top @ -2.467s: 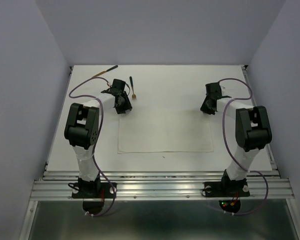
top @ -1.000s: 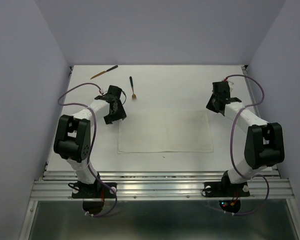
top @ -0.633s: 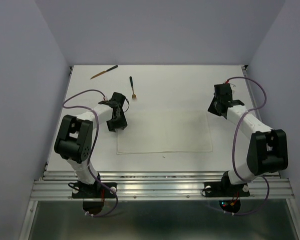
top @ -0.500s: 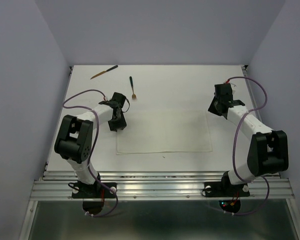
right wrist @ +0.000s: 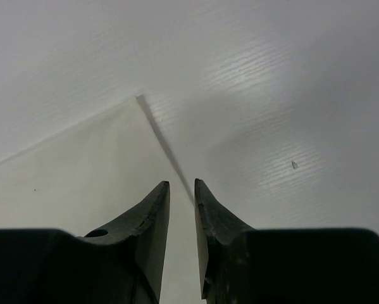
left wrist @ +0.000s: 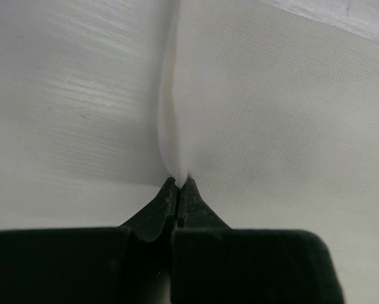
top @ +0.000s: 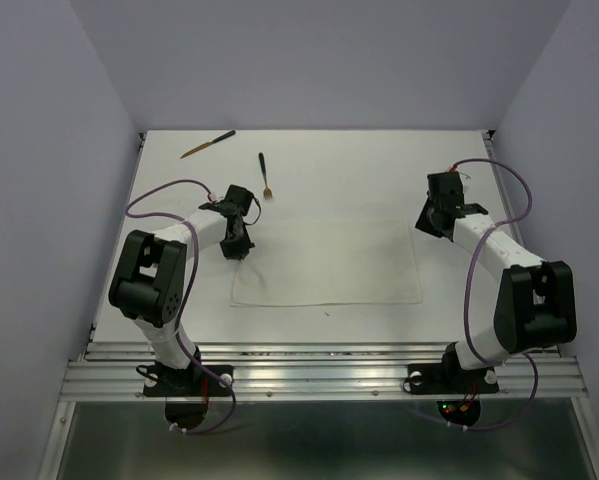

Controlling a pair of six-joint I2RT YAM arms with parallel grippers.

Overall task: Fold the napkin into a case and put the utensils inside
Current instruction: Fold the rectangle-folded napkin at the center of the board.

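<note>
Napkin lies flat and unfolded mid-table, slightly toward 6 o'clock, no fold made yet

Utensils well apart from it at 11 o'clock: fork nearer the cloth, knife up by the far edge, both untouched

Left gripper sits partway down the napkin's left edge. In the left wrist view its tips are pressed together with a raised ridge of white cloth caught between them, so it is pinching the napkin's left edge

Right gripper is at the 2 o'clock corner. In the right wrist view its jaws stand a narrow gap apart, with the napkin's right edge running down between them and the corner ahead at 12 o'clock. Not closed on anything, and whether the tips touch the cloth is hard to say from this angle

Step in hand, as I judge it: get both side edges gripped for the first fold. To do it well:
- right tips go down flush to the table so one slips under the edge
- close fully before any lift
- raise both edges together and level
- carry them toward 6 o'clock at equal pace so edges line up
- left should not pull alone or the cloth skews
</note>
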